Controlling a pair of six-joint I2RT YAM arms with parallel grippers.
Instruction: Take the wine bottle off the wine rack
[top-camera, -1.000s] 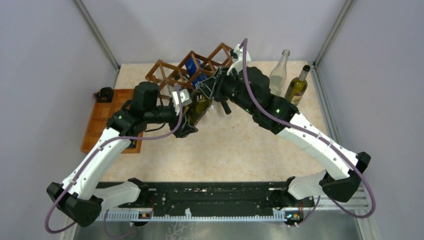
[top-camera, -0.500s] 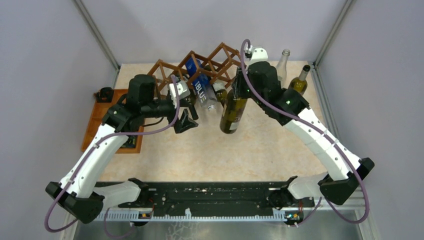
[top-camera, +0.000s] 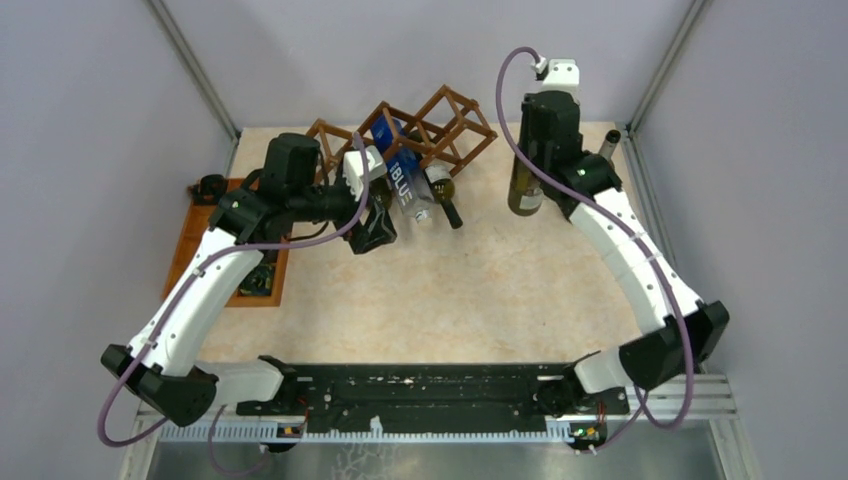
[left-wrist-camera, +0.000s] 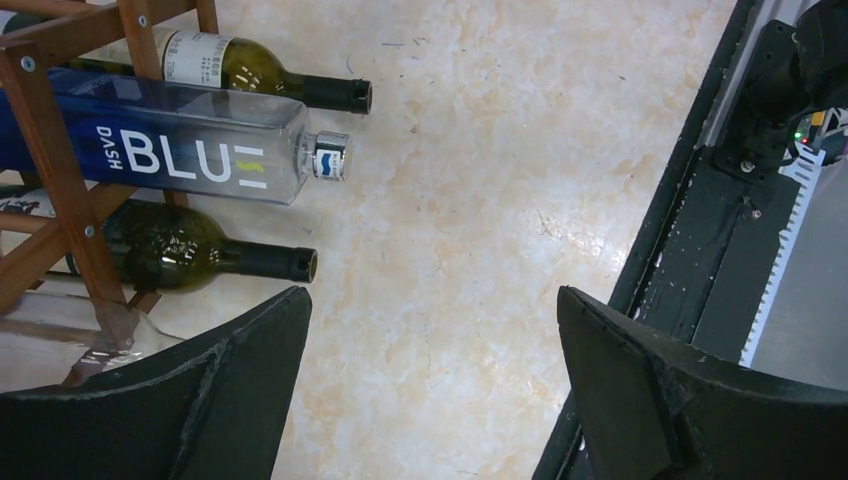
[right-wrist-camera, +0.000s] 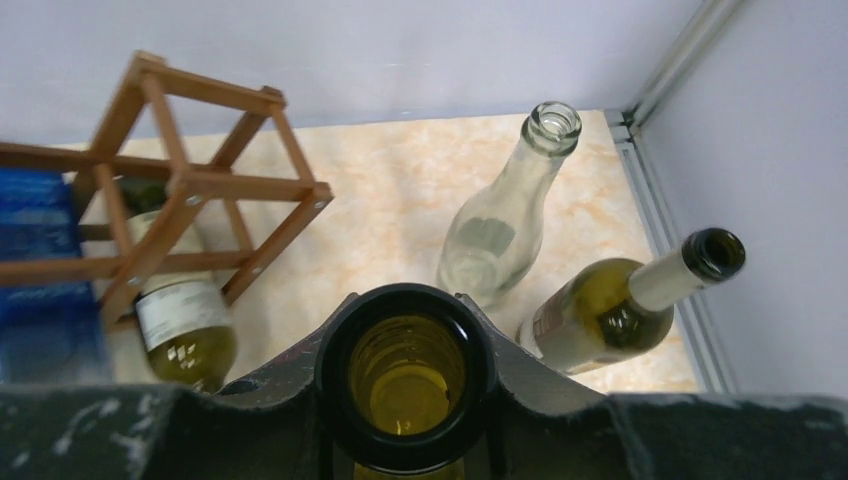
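Right wrist: olive-green wine bottle (right-wrist-camera: 405, 375) — uncorked, dark-rimmed mouth.

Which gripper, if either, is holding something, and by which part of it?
The right gripper holds the dark green wine bottle upright by the top of its neck, just under the open mouth. The left gripper is open and holds nothing.

- The top external camera looks steeply down from above and behind, with the arm bases (top-camera: 245, 383) at 6 o'clock and the wine rack (top-camera: 405, 140) toward 12 o'clock.
- The left wrist camera sits close over the tabletop, with the rack's blue bottle (left-wrist-camera: 170, 150) at 10 o'clock.
- The right wrist camera looks straight down into the mouth of a wine bottle (right-wrist-camera: 405, 375), very near, with the rack at 9 o'clock.
- All three views share the rack.
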